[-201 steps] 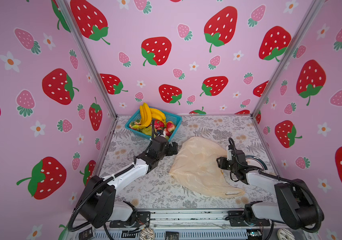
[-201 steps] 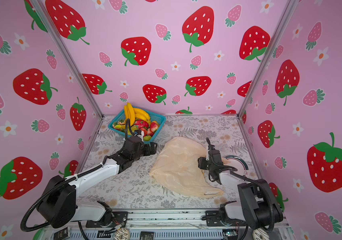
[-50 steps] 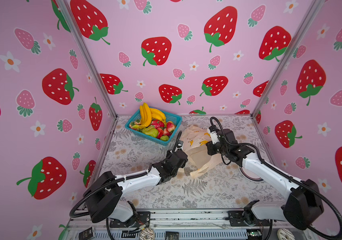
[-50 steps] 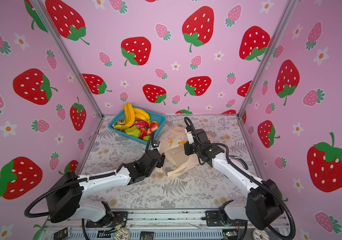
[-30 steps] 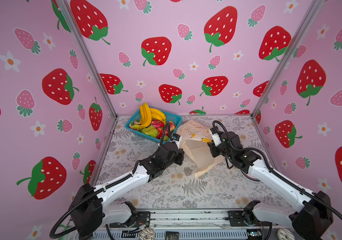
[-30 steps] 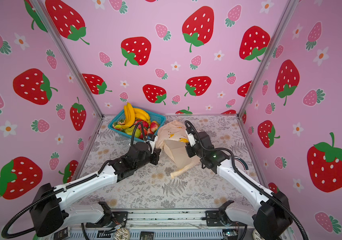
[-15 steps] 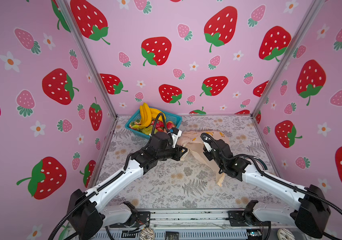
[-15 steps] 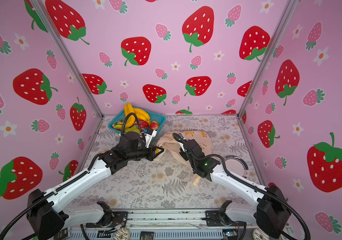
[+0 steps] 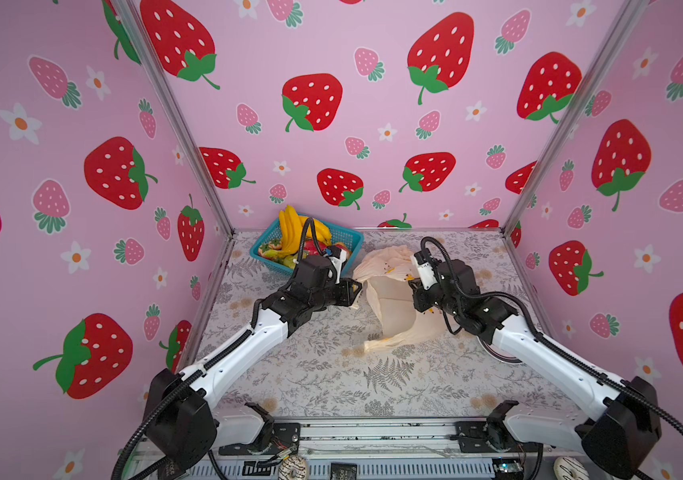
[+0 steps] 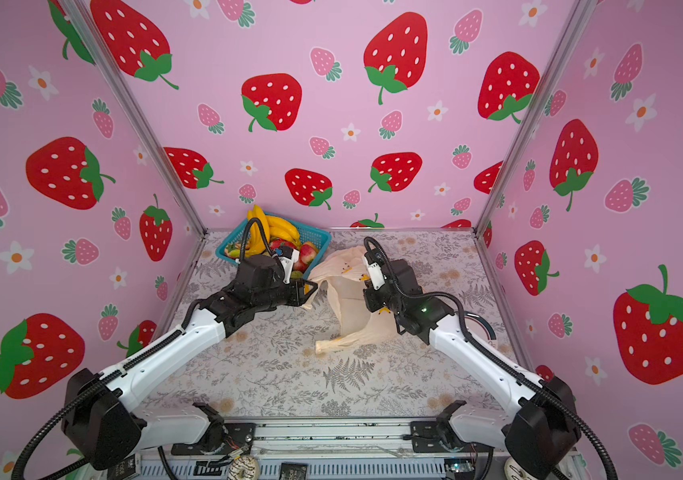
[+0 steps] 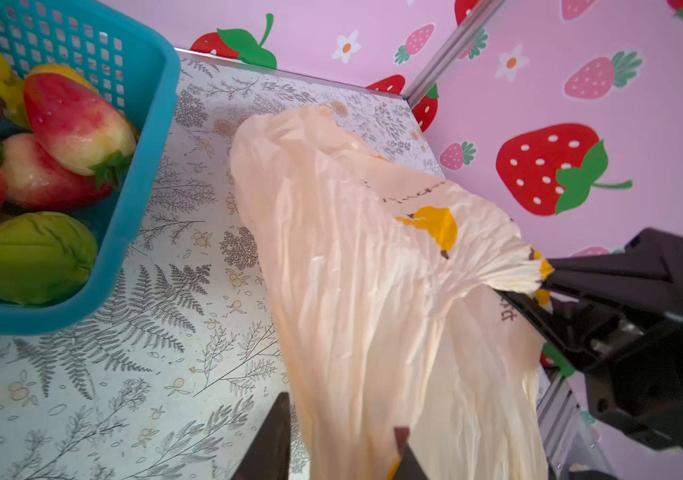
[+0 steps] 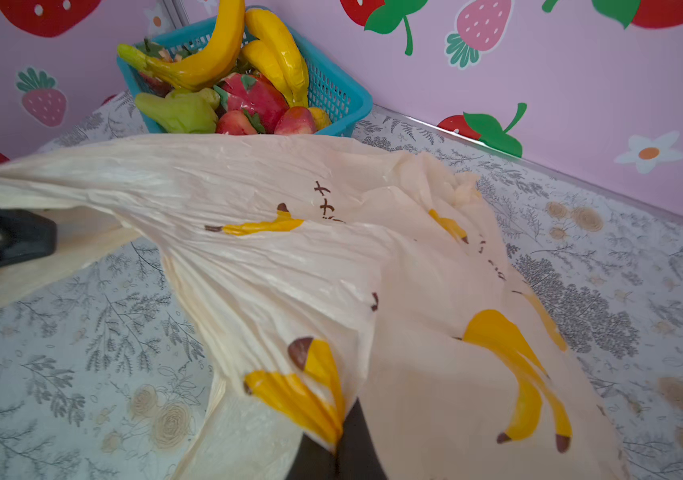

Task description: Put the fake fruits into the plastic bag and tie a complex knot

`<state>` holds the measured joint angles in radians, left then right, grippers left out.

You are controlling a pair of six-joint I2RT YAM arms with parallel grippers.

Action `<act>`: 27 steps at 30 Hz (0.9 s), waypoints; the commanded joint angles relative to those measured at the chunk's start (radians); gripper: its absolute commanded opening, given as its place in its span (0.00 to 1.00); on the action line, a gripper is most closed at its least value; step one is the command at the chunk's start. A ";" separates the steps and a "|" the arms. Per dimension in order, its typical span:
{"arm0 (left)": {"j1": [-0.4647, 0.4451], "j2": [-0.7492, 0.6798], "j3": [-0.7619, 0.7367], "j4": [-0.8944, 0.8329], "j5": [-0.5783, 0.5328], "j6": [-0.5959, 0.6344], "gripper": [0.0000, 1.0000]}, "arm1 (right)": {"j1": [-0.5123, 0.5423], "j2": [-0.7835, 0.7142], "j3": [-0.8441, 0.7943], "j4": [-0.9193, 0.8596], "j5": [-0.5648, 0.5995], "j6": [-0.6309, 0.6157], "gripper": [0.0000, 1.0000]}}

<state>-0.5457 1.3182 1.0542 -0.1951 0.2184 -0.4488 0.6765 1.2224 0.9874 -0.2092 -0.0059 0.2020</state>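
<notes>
Floral bench (image 9: 331,374): fake fruits (image 9: 289,226) all in teal basket (image 9: 350,241), plastic bag (image 9: 389,299) looks empty, unknotted; R pincer (image 11: 541,282) clamps it, L pincer (image 9: 355,289) grip unclear.

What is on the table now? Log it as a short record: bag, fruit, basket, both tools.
bag: thin translucent peach plastic bag with banana prints, stretched between the two tools, slack end on the floral-patterned table; no knot seen
fruit: glossy fake fruits, all piled in the teal mesh basket; none visible in the bag
basket: far left corner, beside the bag
left tool: fingers apart, bag film hanging between them
right tool: shut on a gathered edge of the bag
</notes>
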 commanded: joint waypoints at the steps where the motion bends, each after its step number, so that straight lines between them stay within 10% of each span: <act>1: 0.004 0.006 0.073 0.037 -0.043 0.004 0.40 | -0.052 -0.002 0.000 -0.043 -0.165 0.200 0.00; 11: 0.070 -0.173 -0.058 0.037 -0.007 -0.008 0.79 | -0.134 0.045 -0.042 0.123 -0.303 0.332 0.00; 27: 0.194 -0.329 -0.475 0.222 0.027 -0.244 0.82 | -0.283 -0.065 -0.164 0.380 -0.480 0.614 0.00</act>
<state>-0.3454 0.9878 0.6533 -0.0734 0.2005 -0.6132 0.4084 1.1828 0.8387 0.0593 -0.4343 0.7017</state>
